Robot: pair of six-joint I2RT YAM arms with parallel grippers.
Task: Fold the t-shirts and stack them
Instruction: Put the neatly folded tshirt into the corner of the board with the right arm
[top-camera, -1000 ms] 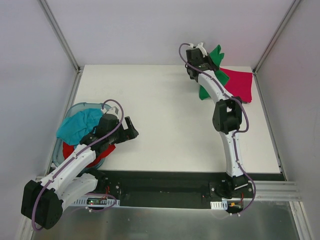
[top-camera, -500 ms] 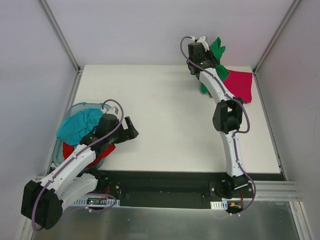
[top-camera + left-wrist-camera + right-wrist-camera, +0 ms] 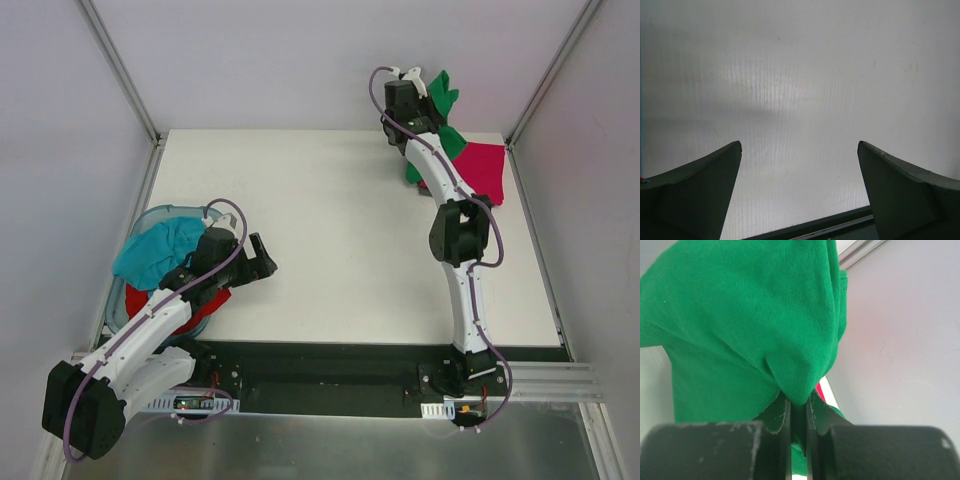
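My right gripper (image 3: 420,88) is shut on the bright green t-shirt (image 3: 441,112) and holds it lifted at the table's far right corner. In the right wrist view the green cloth (image 3: 750,330) bunches between the closed fingers (image 3: 784,415). The crimson-pink t-shirt (image 3: 482,170) lies flat on the table under and right of it; a sliver shows in the wrist view (image 3: 821,389). The teal t-shirt (image 3: 160,250) and red t-shirt (image 3: 205,305) sit in the tub at the left. My left gripper (image 3: 262,262) is open and empty over bare table (image 3: 800,100). The dark grey t-shirt is out of view but for an edge at the left of the crimson-pink one.
The translucent pale-blue tub (image 3: 165,212) stands at the table's left edge by the left arm. Grey walls with metal corner posts (image 3: 120,70) enclose the table. The black front rail (image 3: 330,360) runs along the near edge.
My right gripper has lifted the green t-shirt higher and toward the far right corner, uncovering more of the crimson-pink shirt. The left arm has not moved.
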